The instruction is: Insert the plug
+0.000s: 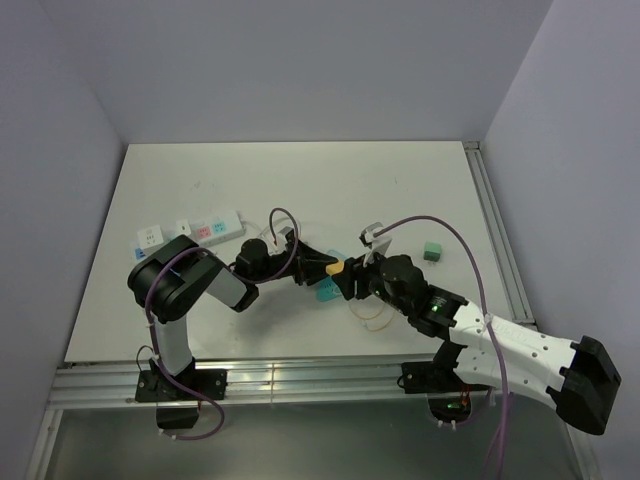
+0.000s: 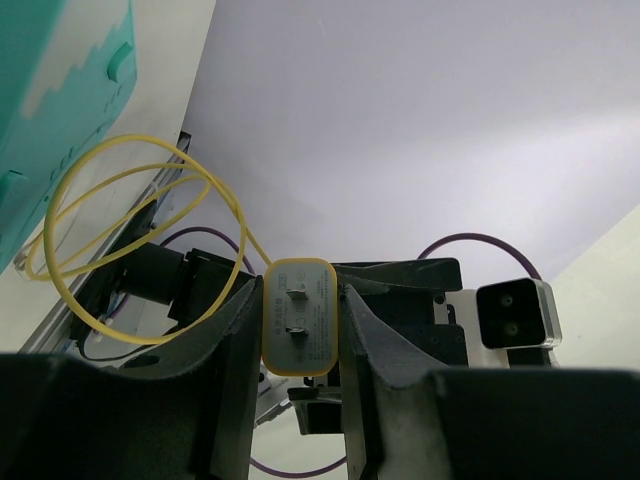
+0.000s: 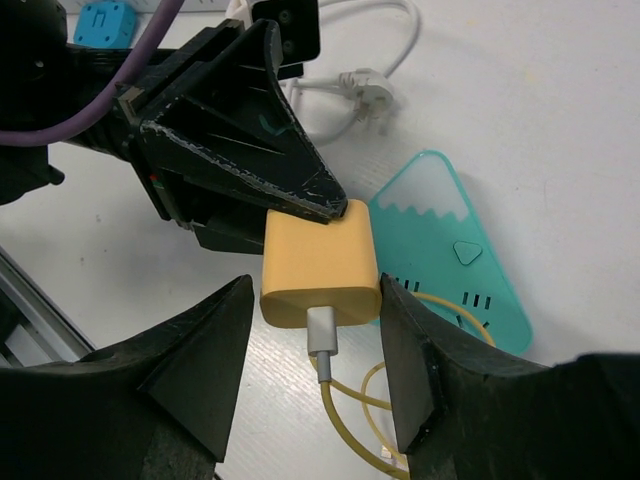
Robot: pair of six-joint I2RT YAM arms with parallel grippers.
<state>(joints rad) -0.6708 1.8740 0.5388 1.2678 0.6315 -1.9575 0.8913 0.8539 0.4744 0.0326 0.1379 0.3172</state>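
The yellow plug [image 2: 298, 316] is a small square charger with two flat prongs and a yellow cable [image 2: 120, 250]. My left gripper [image 2: 300, 300] is shut on it, and the prongs face the left wrist camera. In the top view the plug [image 1: 336, 267] hangs just above the table's middle, between my left gripper [image 1: 322, 266] and my right gripper [image 1: 352, 273]. In the right wrist view my right gripper [image 3: 315, 290] is open and straddles the plug [image 3: 320, 262], with a gap on its left side. The white power strip [image 1: 190, 231] lies at the far left.
A teal oblong device [image 3: 450, 250] lies flat just under the plug, also in the top view [image 1: 325, 291]. The yellow cable loops [image 1: 375, 316] rest by the right arm. A white corded plug [image 3: 365, 80] lies near the strip. A green cube [image 1: 432, 250] sits right.
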